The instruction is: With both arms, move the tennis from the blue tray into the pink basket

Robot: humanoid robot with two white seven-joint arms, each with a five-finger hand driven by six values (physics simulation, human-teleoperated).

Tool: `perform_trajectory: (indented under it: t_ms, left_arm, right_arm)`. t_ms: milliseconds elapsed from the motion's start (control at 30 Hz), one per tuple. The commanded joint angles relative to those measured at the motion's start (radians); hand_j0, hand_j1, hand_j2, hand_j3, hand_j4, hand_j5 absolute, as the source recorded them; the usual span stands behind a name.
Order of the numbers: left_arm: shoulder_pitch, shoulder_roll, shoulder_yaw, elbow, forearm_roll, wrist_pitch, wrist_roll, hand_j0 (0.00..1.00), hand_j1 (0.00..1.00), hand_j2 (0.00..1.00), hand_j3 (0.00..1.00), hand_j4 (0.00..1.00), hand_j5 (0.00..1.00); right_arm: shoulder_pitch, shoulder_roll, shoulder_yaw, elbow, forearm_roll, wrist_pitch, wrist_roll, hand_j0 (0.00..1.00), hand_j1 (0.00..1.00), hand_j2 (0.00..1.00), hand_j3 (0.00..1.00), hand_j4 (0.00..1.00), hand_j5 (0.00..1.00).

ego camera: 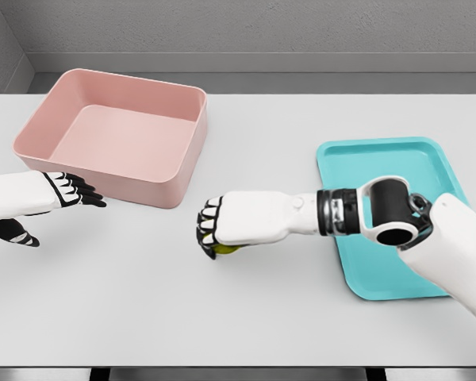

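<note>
Head view: one moment of a two-arm transfer, listed from the largest thing to the smallest.
Desk [301,333]: flat, matte, pale grey slab filling most of the frame; it carries everything below.
Pink basket [182,171]: upper left of the frame; a deep, smooth-walled tub with rounded corners, open at the top and holding nothing that can be seen.
Blue tray [357,159]: right of the frame; shallow, teal, with a raised lip and rounded corners. No ball shows on the part of it that the right forearm leaves in view.
Right robot hand [214,230]: centre of the frame, its white arm reaching leftward from the lower right across the tray; dark-jointed fingers are curled downward around the ball, clenched on it.
Left robot hand [67,190]: left edge, just below the basket's near wall; fingers extended and loose, grasping nothing.
Tennis ball [226,249]: a yellow-green sliver under the right palm, low over the desk between tray and basket. Whether it touches the desk cannot be told.
Key relation: the ball lies to the right of the left robot hand, well apart from it, and below and right of the basket's near corner. Being round, it has no long axis.
Judgement: the right hand is the nearer, and a hand-over leftward looks likely.
</note>
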State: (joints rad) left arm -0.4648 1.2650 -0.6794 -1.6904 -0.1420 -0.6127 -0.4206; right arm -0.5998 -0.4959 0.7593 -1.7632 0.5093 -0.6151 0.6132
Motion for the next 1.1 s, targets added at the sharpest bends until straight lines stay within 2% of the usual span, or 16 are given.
perform_trajectory:
  t_ms: [0, 67, 133, 333, 633, 667, 700, 733, 1000, 1067]
  left_arm:
    - [0.000, 0.002, 0.000, 0.000, 0.005, 0.002, 0.000, 1.00, 1.00, 1.00, 1.00, 1.00, 1.00]
    - [0.000, 0.001, 0.000, 0.000, 0.005, 0.002, 0.000, 1.00, 1.00, 1.00, 1.00, 1.00, 1.00]
    - [0.000, -0.001, 0.001, 0.000, 0.007, 0.002, 0.000, 1.00, 1.00, 1.00, 1.00, 1.00, 1.00]
    - [0.000, 0.001, 0.001, 0.000, 0.005, 0.002, 0.000, 1.00, 1.00, 1.00, 1.00, 1.00, 1.00]
    - [0.000, 0.001, 0.000, -0.002, 0.009, 0.002, 0.000, 1.00, 1.00, 1.00, 1.00, 1.00, 1.00]
    - [0.000, 0.002, 0.000, 0.000, 0.009, 0.002, 0.000, 1.00, 1.00, 1.00, 1.00, 1.00, 1.00]
    - [0.000, 0.001, 0.000, 0.000, 0.009, 0.002, 0.000, 1.00, 1.00, 1.00, 1.00, 1.00, 1.00]
    - [0.000, 0.002, 0.001, 0.000, 0.009, 0.002, 0.000, 1.00, 1.00, 1.00, 1.00, 1.00, 1.00]
    - [0.000, -0.001, 0.000, -0.002, 0.007, 0.002, 0.000, 1.00, 1.00, 1.00, 1.00, 1.00, 1.00]
    - [0.000, -0.003, 0.000, -0.002, 0.004, 0.002, 0.000, 1.00, 1.00, 1.00, 1.00, 1.00, 1.00]
  right_arm:
    - [0.000, 0.049, 0.015, 0.005, 0.028, 0.004, -0.002, 0.44, 0.44, 0.44, 0.44, 0.44, 0.44]
    - [0.000, 0.065, 0.031, 0.016, 0.048, 0.004, -0.002, 0.44, 0.44, 0.44, 0.44, 0.44, 0.44]
    - [0.000, 0.102, 0.031, 0.068, 0.080, 0.004, -0.002, 0.44, 0.44, 0.44, 0.44, 0.44, 0.44]
    - [-0.025, 0.146, 0.064, 0.215, 0.112, 0.004, -0.002, 0.44, 0.44, 0.44, 0.44, 0.44, 0.44]
    - [-0.018, 0.146, 0.081, 0.232, 0.123, 0.004, -0.002, 0.46, 0.46, 0.46, 0.46, 0.46, 0.46]
    - [-0.017, 0.146, 0.080, 0.232, 0.121, 0.004, -0.002, 0.52, 0.52, 0.52, 0.52, 0.52, 0.52]
    - [-0.017, 0.145, 0.078, 0.232, 0.121, 0.004, -0.002, 0.68, 0.68, 0.68, 0.68, 0.68, 0.68]
    - [-0.017, 0.143, 0.069, 0.232, 0.120, 0.004, -0.002, 0.98, 0.98, 0.98, 0.98, 0.98, 0.98]
    - [-0.015, 0.137, 0.057, 0.231, 0.120, 0.004, -0.002, 0.99, 0.99, 0.99, 0.99, 0.99, 0.99]
    - [-0.017, 0.117, 0.003, 0.226, 0.115, 0.004, -0.002, 1.00, 1.00, 1.00, 1.00, 1.00, 1.00]
